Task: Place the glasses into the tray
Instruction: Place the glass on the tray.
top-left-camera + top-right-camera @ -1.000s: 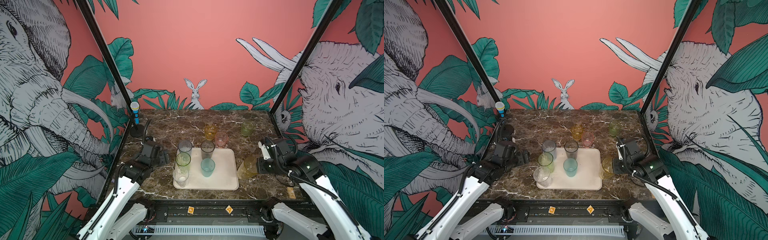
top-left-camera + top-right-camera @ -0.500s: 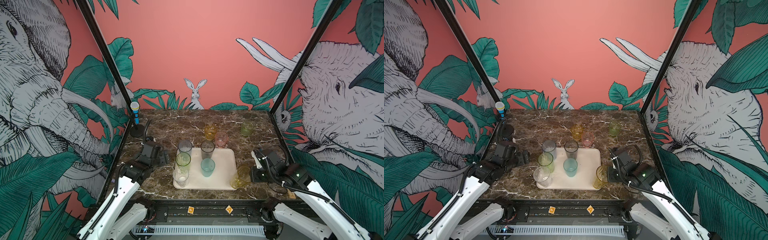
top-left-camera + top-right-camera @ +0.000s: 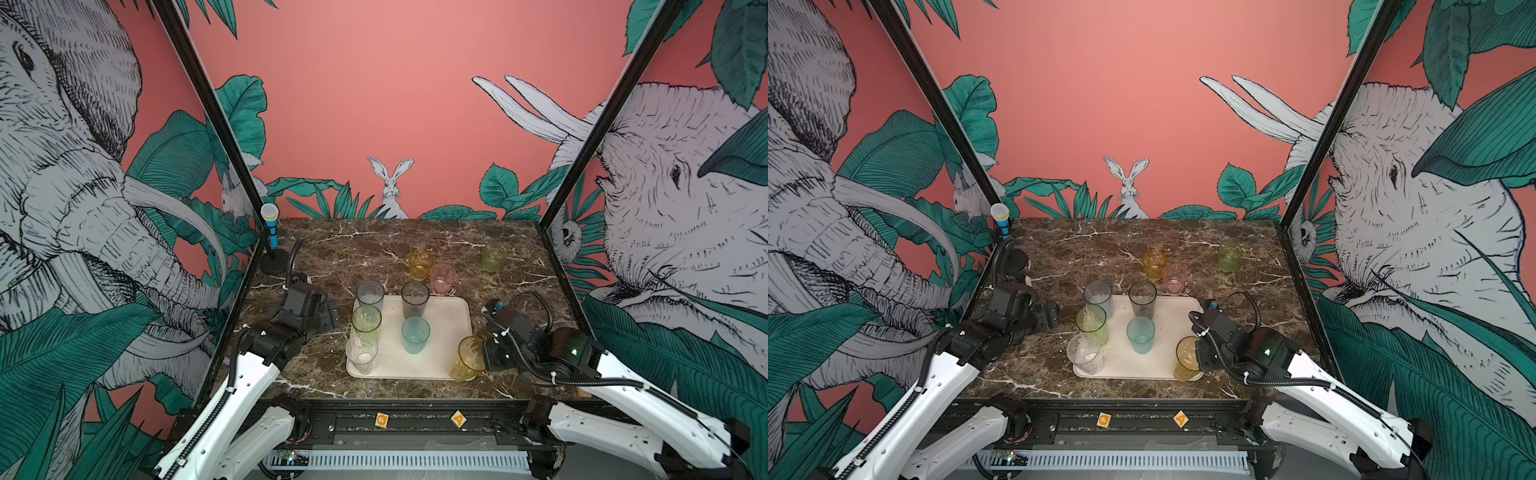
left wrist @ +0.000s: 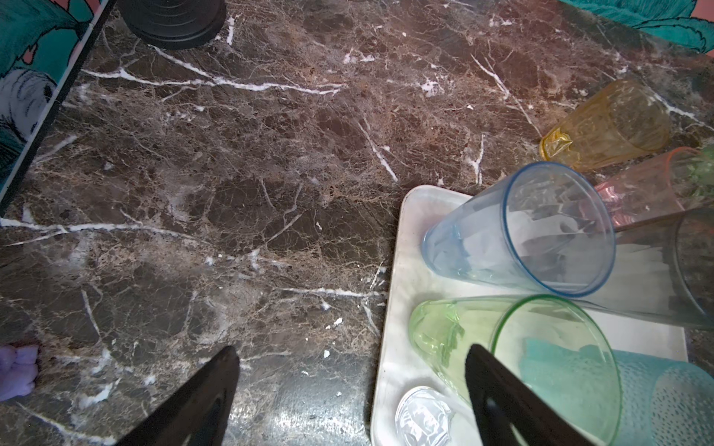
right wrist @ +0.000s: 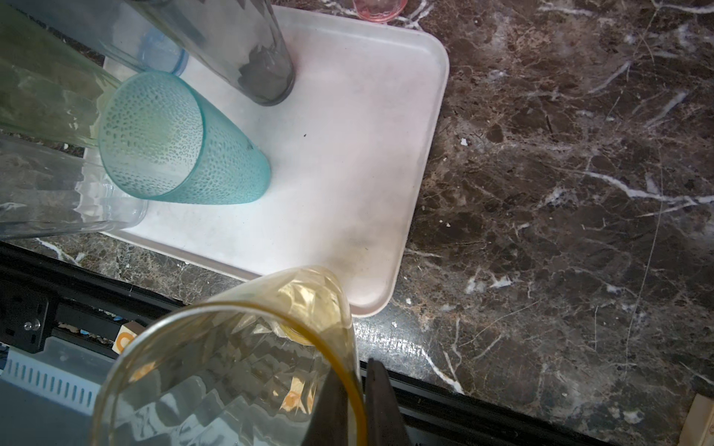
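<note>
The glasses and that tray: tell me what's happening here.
The right gripper holds a yellow glass by its rim at the tray's near right corner. The grey, smoky, tall green, teal and clear glasses stand in the tray. The amber, pink and short green glasses wait on the table behind it. The left gripper hangs open and empty beside the tray.

1. Left arm (image 3: 253, 380) and right arm (image 3: 623, 372): white shells, black joints.
2. Black ribbed cables (image 3: 231, 361) run along both.
3. Green light (image 3: 574, 351) on the right arm.
4. Left gripper (image 4: 351, 349): flat black fingers (image 4: 498, 390).
</note>
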Tool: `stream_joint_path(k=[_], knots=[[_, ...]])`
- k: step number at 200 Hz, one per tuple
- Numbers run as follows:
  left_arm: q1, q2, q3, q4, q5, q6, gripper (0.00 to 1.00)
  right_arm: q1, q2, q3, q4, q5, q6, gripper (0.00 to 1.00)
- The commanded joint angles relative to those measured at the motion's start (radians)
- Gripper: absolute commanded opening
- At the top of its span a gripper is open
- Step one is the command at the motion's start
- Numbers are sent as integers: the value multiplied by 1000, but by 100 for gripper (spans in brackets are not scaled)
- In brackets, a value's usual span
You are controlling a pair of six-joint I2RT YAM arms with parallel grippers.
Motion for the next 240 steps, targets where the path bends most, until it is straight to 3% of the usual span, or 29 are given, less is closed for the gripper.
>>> stream_joint_path(k=[1,44,96,240], knots=[[6,-7,-16,1,5,-9,92,54,16,6,61,78,54,0],[6,-15,-26,4,6,-13,92,188,96,22,114,162,93,0],[5,-15,-27,4,9,-16,92,266,198,45,185,189,94,0],[6,-25,-38,-4,9,-15,92,282,301,40,336,173,57,0]])
